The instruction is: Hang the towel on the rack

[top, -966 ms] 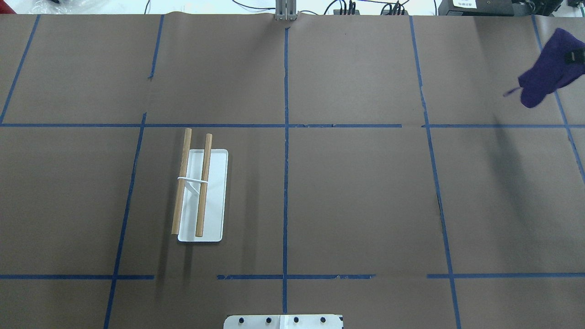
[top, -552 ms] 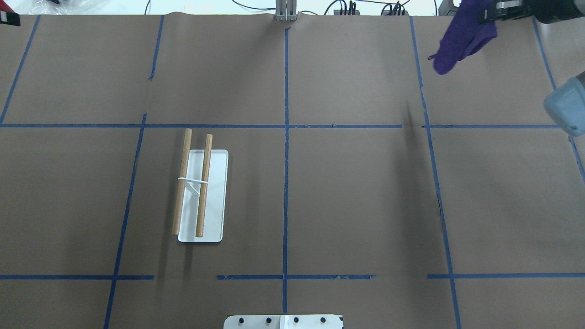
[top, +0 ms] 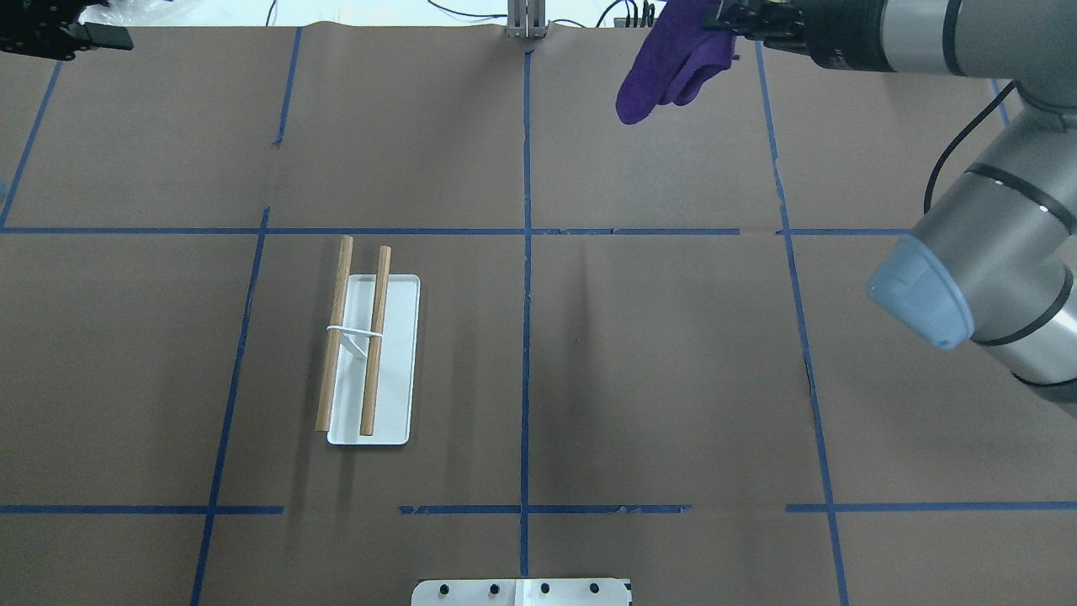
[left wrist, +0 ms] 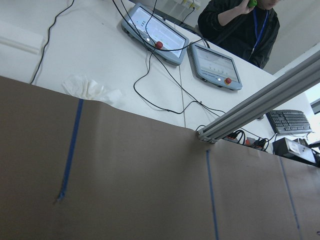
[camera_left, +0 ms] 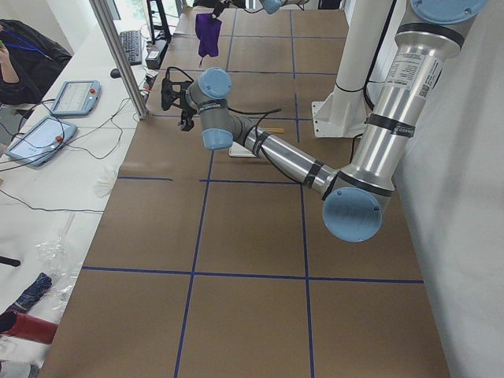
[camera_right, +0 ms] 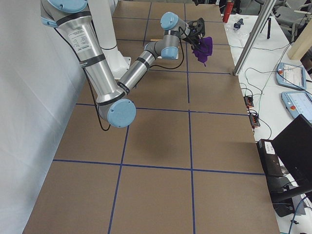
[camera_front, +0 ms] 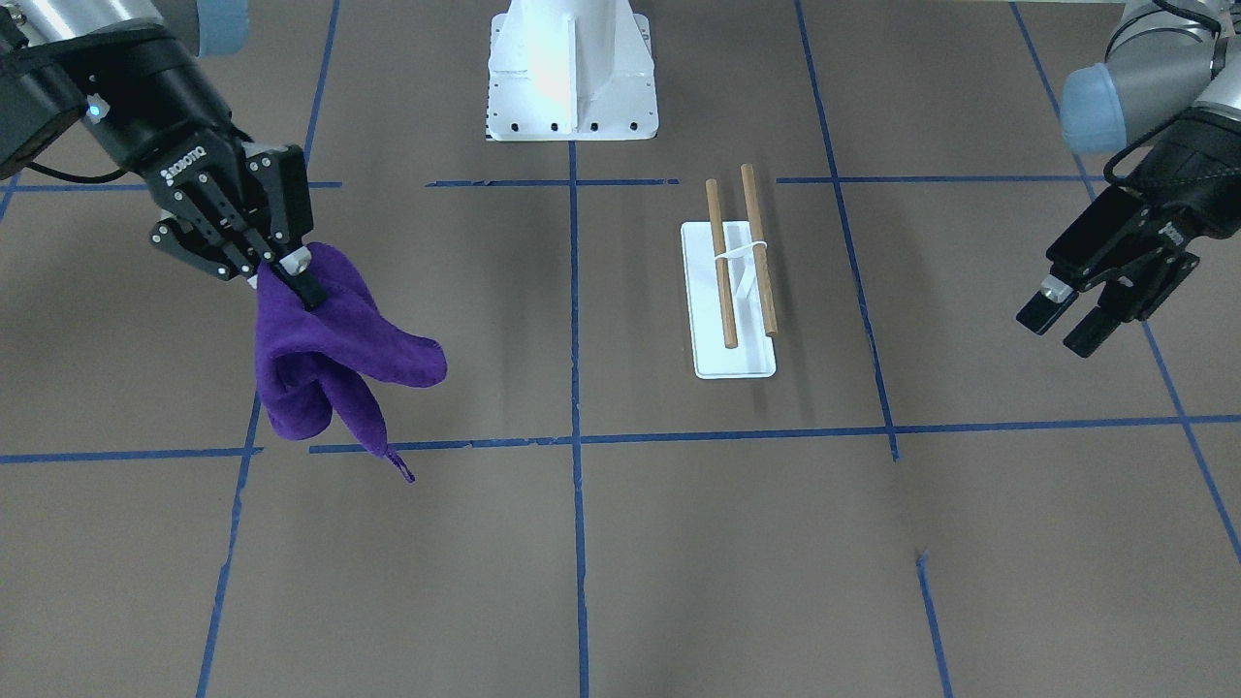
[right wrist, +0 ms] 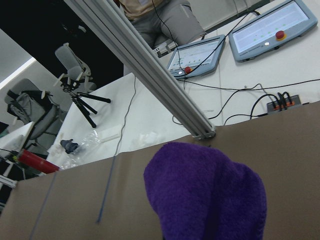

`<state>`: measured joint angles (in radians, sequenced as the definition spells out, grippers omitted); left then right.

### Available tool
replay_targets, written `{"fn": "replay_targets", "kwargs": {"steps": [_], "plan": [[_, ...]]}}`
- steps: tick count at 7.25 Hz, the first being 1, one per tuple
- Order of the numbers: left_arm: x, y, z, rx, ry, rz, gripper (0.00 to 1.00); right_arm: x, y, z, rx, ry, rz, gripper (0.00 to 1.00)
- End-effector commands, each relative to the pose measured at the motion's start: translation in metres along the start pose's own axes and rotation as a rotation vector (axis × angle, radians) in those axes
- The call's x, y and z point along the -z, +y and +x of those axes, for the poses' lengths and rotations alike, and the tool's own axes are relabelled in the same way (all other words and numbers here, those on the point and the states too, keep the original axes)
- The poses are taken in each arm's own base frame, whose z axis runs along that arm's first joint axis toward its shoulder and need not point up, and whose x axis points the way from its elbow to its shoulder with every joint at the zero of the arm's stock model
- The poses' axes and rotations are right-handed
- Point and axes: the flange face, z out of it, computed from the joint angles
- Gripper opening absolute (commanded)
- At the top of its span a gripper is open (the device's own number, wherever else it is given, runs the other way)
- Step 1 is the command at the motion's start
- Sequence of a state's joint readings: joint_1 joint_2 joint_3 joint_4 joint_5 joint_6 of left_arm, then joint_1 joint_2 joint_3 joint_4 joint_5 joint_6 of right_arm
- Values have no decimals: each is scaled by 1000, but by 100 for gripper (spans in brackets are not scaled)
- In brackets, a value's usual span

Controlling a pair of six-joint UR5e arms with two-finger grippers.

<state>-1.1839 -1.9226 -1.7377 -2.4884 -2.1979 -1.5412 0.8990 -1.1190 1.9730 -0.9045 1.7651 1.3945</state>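
– Well, how many things are in play here?

– One purple fleecy cloth towel (camera_front: 330, 364), one small white-based rack (camera_front: 729, 361) and two grippers, all over a brown paper-covered table (camera_front: 679, 543) marked with blue tape lines (camera_front: 574, 320). The rack has two light-brown wooden dowel rods (camera_front: 721, 262), side by side and parallel.

– Who has the towel?

– The right gripper (camera_front: 294, 274). Its fingers are pinched together on the towel's top edge, and the cloth hangs bunched below them, off the table. The left gripper (camera_front: 1057, 330) hangs in the air with its fingers apart and nothing between them.

– Where is the towel relative to the rack?

– Well apart from it. From overhead the towel (top: 669, 63) hangs over the table's far edge, on the robot's right of the centre line. The rack (top: 370, 353) stands in the left half.

– Does any view add something?

– The front-facing camera shows both sets of fingers clearly, whereas overhead they sit at the top edge. The right wrist camera shows the towel (right wrist: 210, 195) filling its lower middle. Two grey touch-screen pendants (right wrist: 199, 56) lie on a white bench beyond.

– What does the rack's flat base hold?

– Its white support, which carries the two rods. The towel is not yet hung.
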Motion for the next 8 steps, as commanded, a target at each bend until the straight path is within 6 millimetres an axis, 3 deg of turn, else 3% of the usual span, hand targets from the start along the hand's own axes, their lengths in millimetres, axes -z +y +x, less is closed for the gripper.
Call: {"fn": "replay_targets", "kwargs": {"steps": [1, 2, 3, 4, 5, 6, 8], "plan": [[-34, 38, 50, 260, 49, -95, 100, -11, 62, -31, -161, -150, 130, 0], [-47, 56, 67, 327, 61, -138, 100, -16, 98, -43, -184, -208, 170, 0], [-71, 94, 96, 397, 75, -225, 100, -17, 118, -50, -202, -233, 188, 0], [-78, 110, 113, 466, 88, -263, 100, -16, 124, -57, -211, -244, 205, 0], [-82, 125, 119, 539, 141, -256, 100, -15, 124, -57, -213, -246, 215, 0], [-100, 156, 123, 593, 159, -261, 100, -13, 123, -60, -215, -253, 218, 0], [-111, 176, 147, 649, 176, -290, 100, -13, 123, -60, -206, -252, 219, 0]]}}
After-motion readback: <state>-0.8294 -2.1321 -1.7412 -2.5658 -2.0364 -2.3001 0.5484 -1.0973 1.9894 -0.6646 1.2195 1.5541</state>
